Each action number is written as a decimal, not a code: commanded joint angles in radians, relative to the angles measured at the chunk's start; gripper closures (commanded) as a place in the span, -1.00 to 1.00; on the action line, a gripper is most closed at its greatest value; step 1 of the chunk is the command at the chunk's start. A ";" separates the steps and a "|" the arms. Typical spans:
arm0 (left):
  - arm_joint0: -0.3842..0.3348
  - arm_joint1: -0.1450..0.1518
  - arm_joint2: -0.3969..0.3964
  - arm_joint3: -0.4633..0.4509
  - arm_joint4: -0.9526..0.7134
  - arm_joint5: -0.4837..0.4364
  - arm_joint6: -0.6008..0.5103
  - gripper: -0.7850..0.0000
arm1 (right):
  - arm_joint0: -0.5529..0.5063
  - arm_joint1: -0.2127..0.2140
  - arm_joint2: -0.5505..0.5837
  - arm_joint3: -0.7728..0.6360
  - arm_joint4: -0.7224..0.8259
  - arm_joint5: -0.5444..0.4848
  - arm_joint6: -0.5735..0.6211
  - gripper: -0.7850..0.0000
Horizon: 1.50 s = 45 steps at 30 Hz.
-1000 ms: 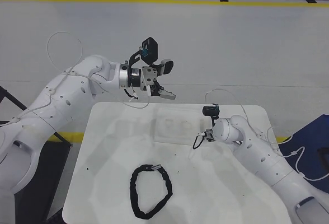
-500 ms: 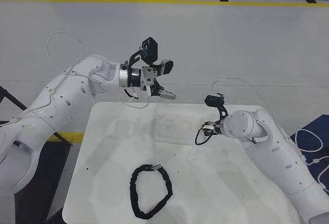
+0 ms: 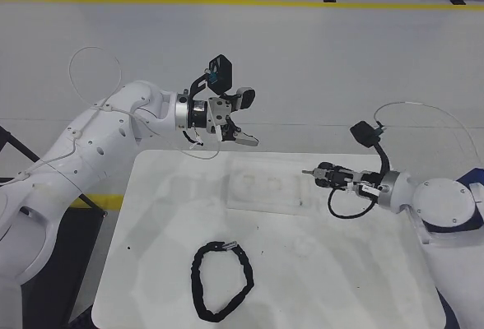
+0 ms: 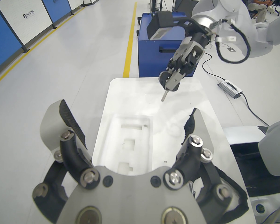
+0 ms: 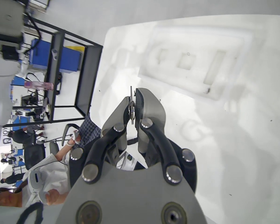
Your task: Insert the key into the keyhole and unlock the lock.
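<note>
Key (image 4: 163,96) is pinched in the right gripper (image 5: 133,103), jaws clamped on it, over the table (image 3: 349,271) right of centre in the top view. Chain lock (image 3: 196,284) lies at lower centre, well apart, so I'd say inserting and turning are both left. Left gripper (image 3: 244,140) hangs upper centre, jaws wide apart. Keyhole's too small to make out.

Most of the key (image 4: 164,96) is hidden inside the right gripper (image 4: 169,85). At 12 o'clock on the lock (image 3: 198,280), any keyhole is too small to tell.
</note>
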 commanded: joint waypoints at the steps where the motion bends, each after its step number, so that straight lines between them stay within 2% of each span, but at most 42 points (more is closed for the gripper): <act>1: 0.000 0.000 0.000 0.000 0.000 0.000 0.000 -1.00 | -0.037 0.002 0.040 -0.023 0.044 -0.021 -0.027 1.00; 7: 0.000 0.000 0.000 0.000 0.000 0.000 0.000 -1.00 | -0.111 0.005 0.124 -0.060 0.169 -0.089 -0.089 1.00; 23: 0.000 0.000 0.000 0.000 0.000 0.000 0.000 -1.00 | -0.125 0.006 0.142 -0.053 0.173 -0.097 -0.103 1.00; 25: 0.005 0.001 -0.009 -0.017 0.036 0.032 -0.019 -1.00 | -0.125 0.006 0.142 -0.053 0.173 -0.097 -0.103 1.00; 30: 0.071 0.010 -0.044 -0.054 0.139 0.014 0.030 -1.00 | -0.125 0.006 0.142 -0.053 0.173 -0.097 -0.103 1.00; 37: 0.234 0.032 -0.071 -0.103 0.356 0.000 0.193 -1.00 | -0.125 0.006 0.142 -0.053 0.173 -0.097 -0.103 1.00; 41: 0.312 0.043 -0.055 -0.123 0.462 0.000 0.258 -1.00 | -0.125 0.006 0.142 -0.053 0.173 -0.097 -0.103 1.00; 45: 0.348 0.047 -0.018 -0.123 0.532 0.000 0.279 -1.00 | -0.125 0.006 0.142 -0.053 0.173 -0.097 -0.103 1.00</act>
